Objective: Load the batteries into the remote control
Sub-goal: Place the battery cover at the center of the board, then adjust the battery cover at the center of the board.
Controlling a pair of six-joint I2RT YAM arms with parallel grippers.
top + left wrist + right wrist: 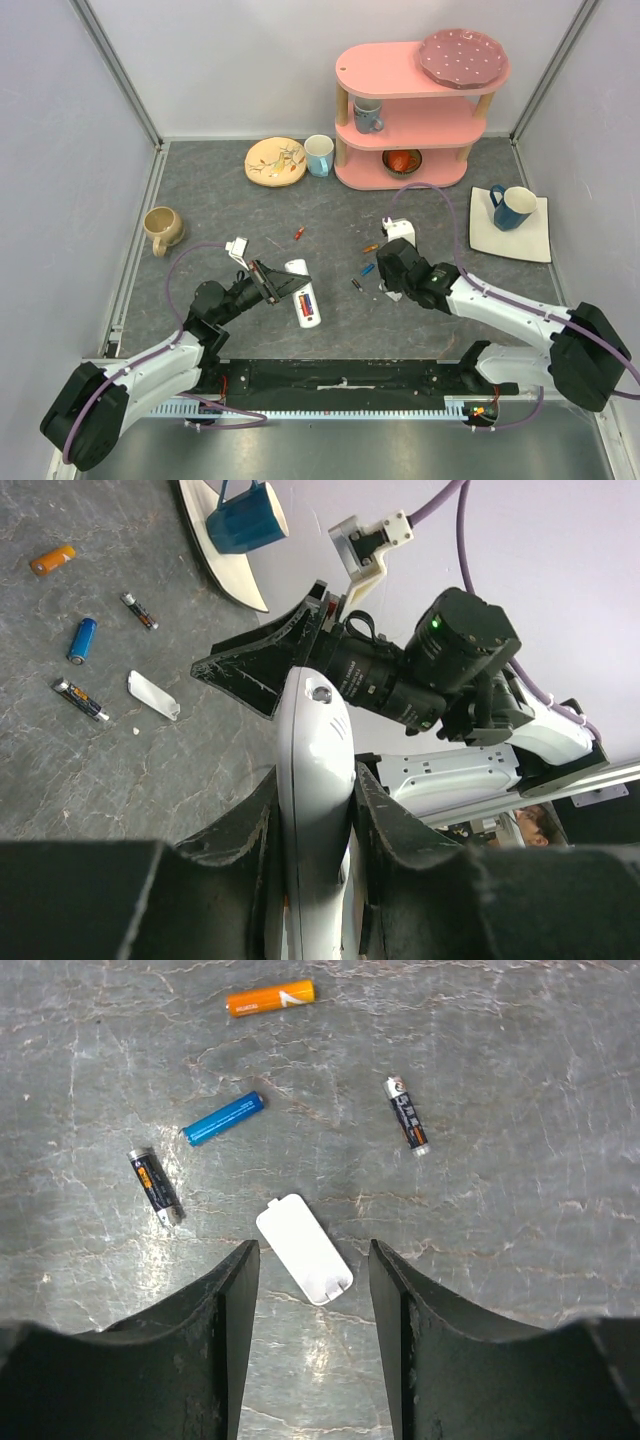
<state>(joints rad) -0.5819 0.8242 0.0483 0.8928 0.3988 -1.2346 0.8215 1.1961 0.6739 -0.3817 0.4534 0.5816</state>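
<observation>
Over the bench (200, 200), the left tool (315, 815) clamps the remote control (312, 730). Right tool (314, 1252), jaws apart, hangs above loose batteries (222, 1118).

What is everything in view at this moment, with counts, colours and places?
remote control: one, white, near centre, clamped in the left gripper
batteries: five loose, mid-table; one blue, one orange, two dark, one red
back cover: one, white, on the table under the right gripper
shelf: one, pink, back right; holds dotted pink plate, grey-blue mug, red-and-dark bowl
round plate: one, beige, patterned, back centre
pale mug: one, beside the round plate
tan mug: one, left side
square plate: one, white, right; navy mug on it
table: one, grey
left gripper: shut on the remote control
right gripper: open, above the back cover
</observation>
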